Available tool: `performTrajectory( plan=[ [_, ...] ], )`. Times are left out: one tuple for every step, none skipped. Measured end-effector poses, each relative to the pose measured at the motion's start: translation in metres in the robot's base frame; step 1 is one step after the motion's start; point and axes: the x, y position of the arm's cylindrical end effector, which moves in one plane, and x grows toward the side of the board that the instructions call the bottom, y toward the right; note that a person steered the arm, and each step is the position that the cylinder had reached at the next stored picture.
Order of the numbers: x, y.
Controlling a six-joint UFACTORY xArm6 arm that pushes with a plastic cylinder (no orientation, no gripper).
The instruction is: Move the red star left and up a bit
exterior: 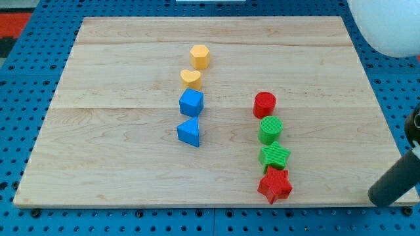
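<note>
The red star (275, 185) lies near the board's bottom edge, right of centre, at the low end of a column of blocks. Its upper edge touches a green star (274, 156). Above that sit a green cylinder (270, 129) and a red cylinder (264, 104). My tip (375, 196) is at the bottom right corner of the board, far to the right of the red star and apart from every block. The dark rod slants up from it toward the view's right edge.
A second column stands left of centre: a yellow hexagon (200, 56), a yellow heart (191, 79), a blue cube-like block (191, 103) and a blue triangular block (189, 132). The wooden board (98, 164) rests on a blue pegboard. A white rounded object (387, 26) is at the top right.
</note>
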Motion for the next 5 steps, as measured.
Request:
performTrajectory(
  plan=[
    [0.0, -0.051],
    [0.0, -0.143],
    [-0.002, -0.205],
    [-0.018, -0.208],
    [-0.041, -0.201]
  ],
)
